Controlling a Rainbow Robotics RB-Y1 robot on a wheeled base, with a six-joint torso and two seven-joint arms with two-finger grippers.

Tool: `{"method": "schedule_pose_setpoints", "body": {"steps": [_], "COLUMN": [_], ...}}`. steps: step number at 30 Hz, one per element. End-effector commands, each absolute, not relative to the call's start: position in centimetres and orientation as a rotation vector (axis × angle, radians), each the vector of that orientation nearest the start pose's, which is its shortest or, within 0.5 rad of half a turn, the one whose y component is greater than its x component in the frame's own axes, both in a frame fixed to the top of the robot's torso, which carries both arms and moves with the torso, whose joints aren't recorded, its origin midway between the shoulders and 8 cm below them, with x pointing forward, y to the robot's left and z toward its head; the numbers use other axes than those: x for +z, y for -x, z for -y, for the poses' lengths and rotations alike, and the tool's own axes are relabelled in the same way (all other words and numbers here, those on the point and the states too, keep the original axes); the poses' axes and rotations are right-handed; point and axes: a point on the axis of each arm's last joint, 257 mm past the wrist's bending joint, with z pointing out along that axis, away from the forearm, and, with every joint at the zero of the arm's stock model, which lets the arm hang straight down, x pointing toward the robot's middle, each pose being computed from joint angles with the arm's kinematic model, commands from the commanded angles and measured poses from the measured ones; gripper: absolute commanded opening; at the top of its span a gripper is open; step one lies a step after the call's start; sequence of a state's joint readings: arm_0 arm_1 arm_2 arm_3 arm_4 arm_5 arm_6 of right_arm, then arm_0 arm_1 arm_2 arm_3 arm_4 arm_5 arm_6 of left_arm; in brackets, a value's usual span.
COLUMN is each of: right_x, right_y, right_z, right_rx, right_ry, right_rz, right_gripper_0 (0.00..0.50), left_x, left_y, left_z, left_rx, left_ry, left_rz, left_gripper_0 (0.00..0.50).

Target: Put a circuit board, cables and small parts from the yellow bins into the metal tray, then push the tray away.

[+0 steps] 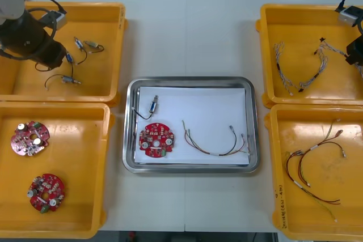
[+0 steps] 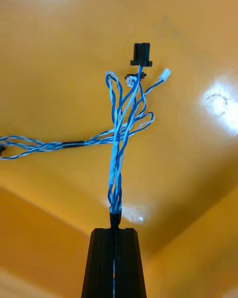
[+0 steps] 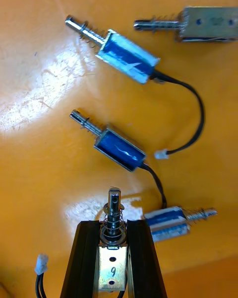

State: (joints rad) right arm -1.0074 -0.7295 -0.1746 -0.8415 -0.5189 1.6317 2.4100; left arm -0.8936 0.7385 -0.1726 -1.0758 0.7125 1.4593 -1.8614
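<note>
Over the far-left yellow bin [image 1: 108, 12], my left gripper [image 3: 114, 224] is shut on a small metal part [image 3: 113, 213] with a spring and pin. Four more small metal parts [image 3: 126, 57] with black leads lie just past the fingers. Above the far-right yellow bin [image 1: 272, 15], my right gripper [image 2: 115, 228] is shut on a twisted blue and white cable [image 2: 119, 144], which hangs off the bin floor. The metal tray [image 1: 190, 81], white inside, holds a round red circuit board [image 1: 156, 140], a small metal part [image 1: 153, 105] and a red and yellow cable [image 1: 218, 143].
Two red circuit boards [image 1: 29, 138] lie in the near-left bin [image 1: 105, 168]. Red and yellow cables [image 1: 312, 168] lie in the near-right bin [image 1: 272, 196]. Two more blue and white cables rest in the far-right bin. Bare table runs between tray and bins.
</note>
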Motion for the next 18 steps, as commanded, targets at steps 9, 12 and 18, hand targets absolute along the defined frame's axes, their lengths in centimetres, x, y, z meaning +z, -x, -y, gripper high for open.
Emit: {"method": "schedule_pose_setpoints", "body": {"steps": [9, 12, 18], "right_x": [-7.5, -6.6, -5.6], "right_y": [-52.0, -52.0, -51.4], "right_z": [42.8, 42.1, 40.4], "right_rx": [-0.234, -0.284, -0.325], "right_ry": [0.741, 0.732, 0.738], "right_rz": [-2.621, -2.566, -2.468], "right_gripper_0": [0.000, 0.000, 0.000], "left_x": [-12.0, -11.4, -10.3], "left_y": [-56.0, -55.3, -54.1], "left_z": [-34.5, -33.1, -30.4], "left_rx": [0.196, 0.185, 0.158], "left_ry": [-0.390, -0.373, -0.344], "left_rz": [-2.643, -2.648, -2.648], "left_gripper_0": [0.000, 0.000, 0.000]}}
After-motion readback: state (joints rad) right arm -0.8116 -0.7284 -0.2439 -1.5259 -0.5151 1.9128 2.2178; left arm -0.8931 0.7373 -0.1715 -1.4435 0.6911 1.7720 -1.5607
